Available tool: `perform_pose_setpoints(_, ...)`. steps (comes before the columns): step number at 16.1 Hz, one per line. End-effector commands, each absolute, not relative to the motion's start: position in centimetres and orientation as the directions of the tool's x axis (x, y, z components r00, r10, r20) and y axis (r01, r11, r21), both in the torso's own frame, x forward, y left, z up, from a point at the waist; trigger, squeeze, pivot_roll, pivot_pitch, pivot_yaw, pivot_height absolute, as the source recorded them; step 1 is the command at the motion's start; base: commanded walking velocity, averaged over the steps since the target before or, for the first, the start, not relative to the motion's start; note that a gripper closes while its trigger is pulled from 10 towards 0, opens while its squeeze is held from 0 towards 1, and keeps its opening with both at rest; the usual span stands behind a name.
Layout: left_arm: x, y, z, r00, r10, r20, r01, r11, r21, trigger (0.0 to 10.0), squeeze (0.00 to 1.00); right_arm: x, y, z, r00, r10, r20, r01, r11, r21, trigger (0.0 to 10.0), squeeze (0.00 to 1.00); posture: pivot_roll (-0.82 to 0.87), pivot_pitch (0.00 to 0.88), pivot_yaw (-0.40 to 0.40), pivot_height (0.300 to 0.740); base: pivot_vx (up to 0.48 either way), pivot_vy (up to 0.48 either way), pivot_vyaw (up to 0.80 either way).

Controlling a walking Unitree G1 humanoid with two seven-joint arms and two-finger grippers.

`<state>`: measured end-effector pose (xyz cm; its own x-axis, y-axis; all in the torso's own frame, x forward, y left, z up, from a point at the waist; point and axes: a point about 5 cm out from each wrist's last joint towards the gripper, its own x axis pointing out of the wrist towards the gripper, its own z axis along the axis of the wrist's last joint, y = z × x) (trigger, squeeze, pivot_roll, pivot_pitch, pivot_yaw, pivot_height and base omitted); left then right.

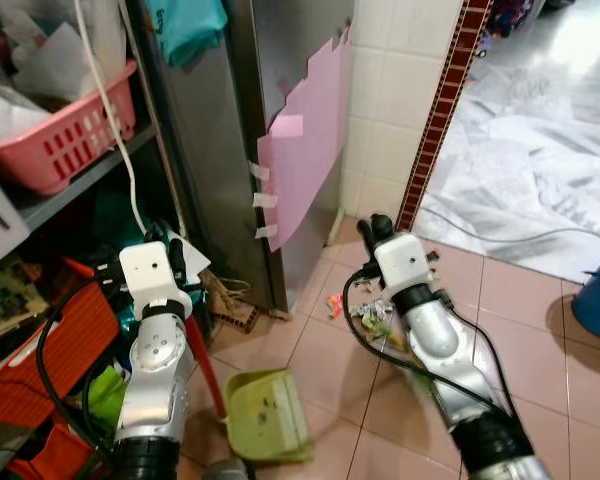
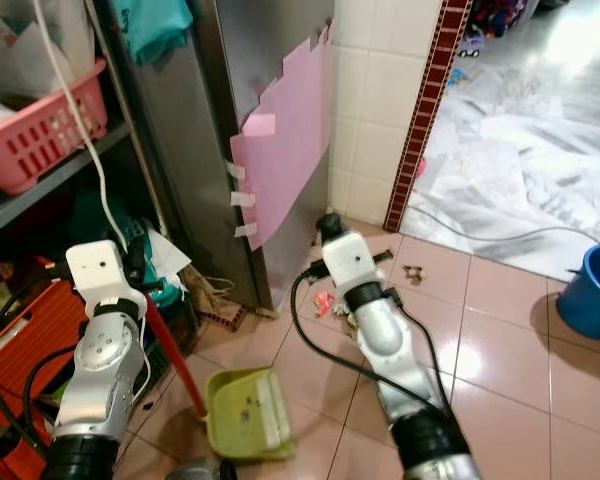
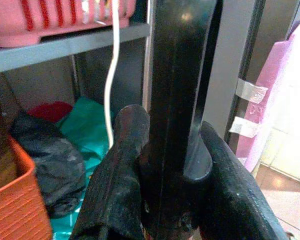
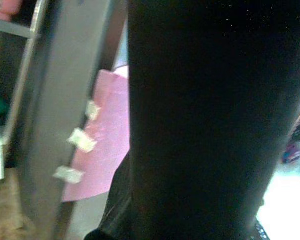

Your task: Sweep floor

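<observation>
Clamping a black handle point(image 3: 177, 100) between its two fingers point(image 3: 117, 170), the left gripper point(image 3: 165, 200) holds the red-shafted green dustpan point(image 1: 268, 414) on the pink tiled floor point(image 1: 540, 330) beside the steel cabinet point(image 1: 220, 130). The right gripper point(image 1: 378, 232) hovers over scattered litter point(image 1: 365, 312) by the cabinet's corner, and I cannot tell how far its fingers are spread, as a dark shape blocks its wrist view

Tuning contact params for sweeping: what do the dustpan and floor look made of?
Dustpan: looks like matte yellow-green moulded plastic, with a uniform colour, a thin rim and scuffs. Floor: likely glazed ceramic tile in glossy pinkish squares, with grout lines and window glare showing.
</observation>
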<state>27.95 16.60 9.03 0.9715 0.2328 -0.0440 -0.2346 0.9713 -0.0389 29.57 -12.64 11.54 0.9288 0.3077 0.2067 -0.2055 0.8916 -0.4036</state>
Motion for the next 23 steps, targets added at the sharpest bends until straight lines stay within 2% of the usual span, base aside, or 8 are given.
perform_pose_setpoints(1,28.3,16.6,10.7,0.972,0.231,0.037,-0.229,0.972,-0.043,10.0,0.0,30.1,-12.0,14.9,0.876,0.336,0.348,-0.157,0.878,-0.452,10.0,0.0,-0.04,0.0,0.045,0.74,0.465,0.0,0.0)
perform_pose_setpoints(9,28.4,16.0,10.5,0.974,0.225,0.032,-0.223,0.974,-0.049,10.0,0.0,30.2,-11.1,15.3,0.84,0.411,0.354,-0.23,0.861,-0.454,10.0,0.0,-0.05,0.0,0.04,0.74,0.46,0.0,0.0)
perform_pose_setpoints(15,28.2,15.8,10.4,0.969,0.248,0.023,-0.245,0.966,-0.079,10.0,0.0,30.0,-10.5,15.1,0.824,0.454,0.339,-0.283,0.848,-0.449,10.0,0.0,-0.05,0.0,0.034,0.74,0.0,0.0,0.0)
perform_pose_setpoints(18,28.2,15.8,9.9,0.96,0.279,-0.016,-0.279,0.956,-0.089,10.0,0.0,30.0,-9.5,14.8,0.809,0.499,0.309,-0.37,0.842,-0.392,10.0,0.0,-0.05,0.0,0.034,0.74,0.0,0.0,0.0)
perform_pose_setpoints(20,28.2,15.8,9.6,0.957,0.287,-0.045,-0.29,0.952,-0.1,10.0,0.0,30.1,-8.7,15.0,0.779,0.547,0.306,-0.431,0.822,-0.372,10.0,0.0,-0.04,0.0,0.035,0.74,0.0,0.0,0.0)
perform_pose_setpoints(21,28.1,15.8,9.4,0.954,0.292,-0.07,-0.299,0.948,-0.112,10.0,0.0,30.0,-7.5,15.5,0.716,0.617,0.327,-0.497,0.779,-0.382,10.0,0.0,-0.03,0.0,0.034,0.74,0.0,0.0,0.0)
perform_pose_setpoints(23,27.6,16.2,9.4,0.948,0.31,-0.074,-0.316,0.943,-0.1,10.0,0.0,30.2,-6.6,15.9,0.678,0.658,0.327,-0.538,0.748,-0.39,10.0,0.0,-0.01,0.0,0.03,0.74,0.0,0.0,0.0)
